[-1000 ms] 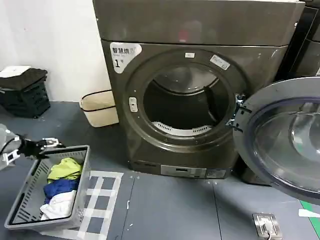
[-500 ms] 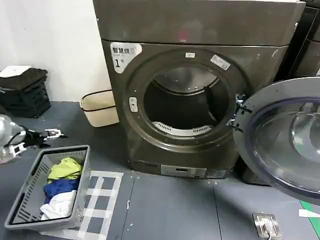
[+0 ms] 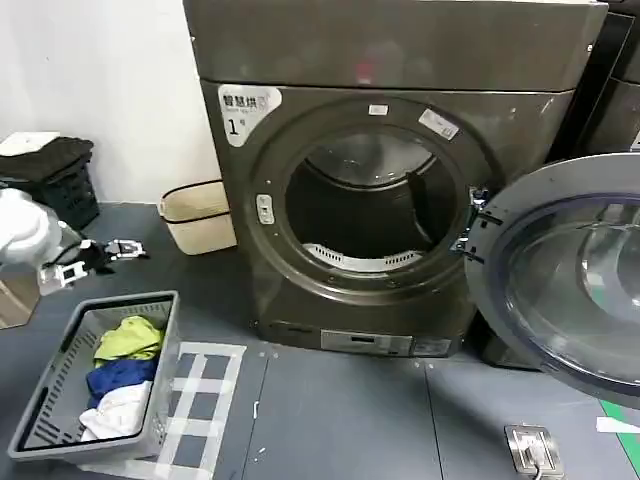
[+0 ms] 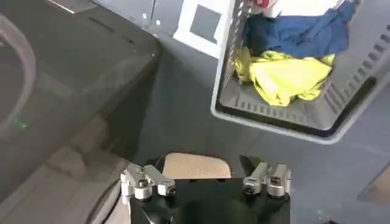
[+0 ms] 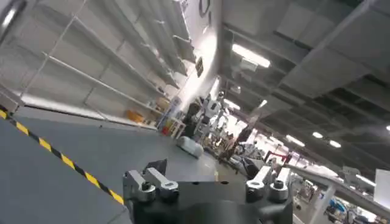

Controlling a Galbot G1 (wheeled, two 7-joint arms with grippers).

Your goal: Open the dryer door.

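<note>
The grey-brown dryer (image 3: 400, 60) labelled "1" stands with its drum opening (image 3: 365, 215) exposed. The dryer door (image 3: 575, 285), a chrome ring around dark glass, hangs swung wide on its hinge at the right. My left gripper (image 3: 97, 258) hovers open and empty far to the left, above the floor behind the laundry basket and well apart from the door. In the left wrist view that gripper (image 4: 206, 178) has its fingers spread, with the dryer's side (image 4: 61, 79) beyond. My right gripper (image 5: 207, 182) is open and empty, facing the room and ceiling.
A grey laundry basket (image 3: 50, 392) with yellow, blue and white clothes sits at the front left. A beige bin (image 3: 197, 215) stands beside the dryer, and a black crate (image 3: 50, 190) lies farther left. A darker machine (image 3: 610, 90) stands right. A metal plate (image 3: 530, 447) lies on the floor.
My left gripper has risen from the basket's rim and drawn back toward the wall. The door and dryer have not moved.
</note>
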